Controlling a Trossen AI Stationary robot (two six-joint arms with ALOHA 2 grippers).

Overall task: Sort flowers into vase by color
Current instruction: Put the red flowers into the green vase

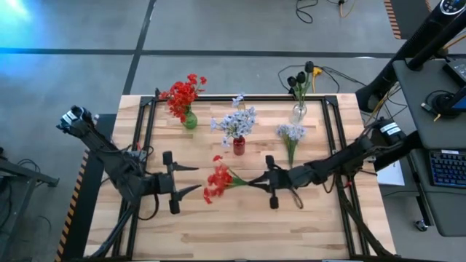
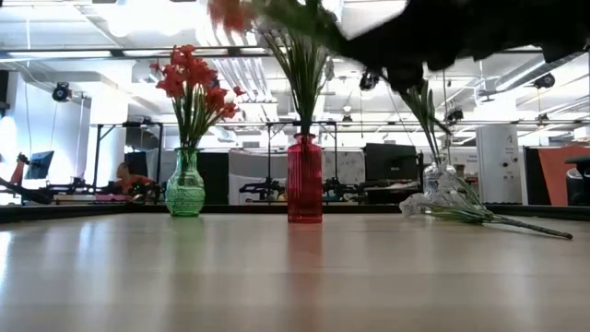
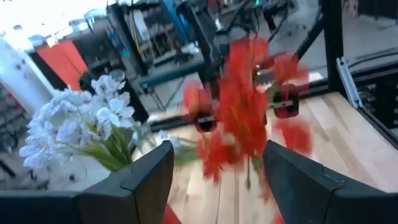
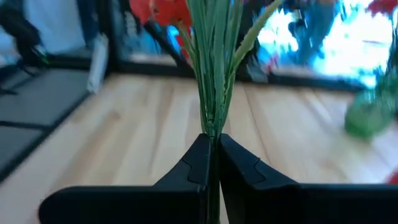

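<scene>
1. The left gripper is seen at the left of the wooden table, its fingers spread apart with nothing between them, pointed toward the table's middle.
2. A green vase is stood near the far left of the table, and a bunch of red flowers is held upright in it.
3. A loose red flower stem is found near the middle of the table, just beyond the left gripper's open tips. Its blooms are turned toward the left arm and its green stalk is pinched at the other end by the right gripper, whose fingers are pressed together on the stalk. In the low view the stem is seen lifted clear of the tabletop.
4. A red vase is placed behind the held stem, with pale blue-white flowers standing in it.
5. A pale blue-white stem is laid flat on the table to the right of the red vase, blooms toward the far edge.
6. A clear glass vase is set just behind that lying stem, and dark-budded flowers are held in it.
</scene>
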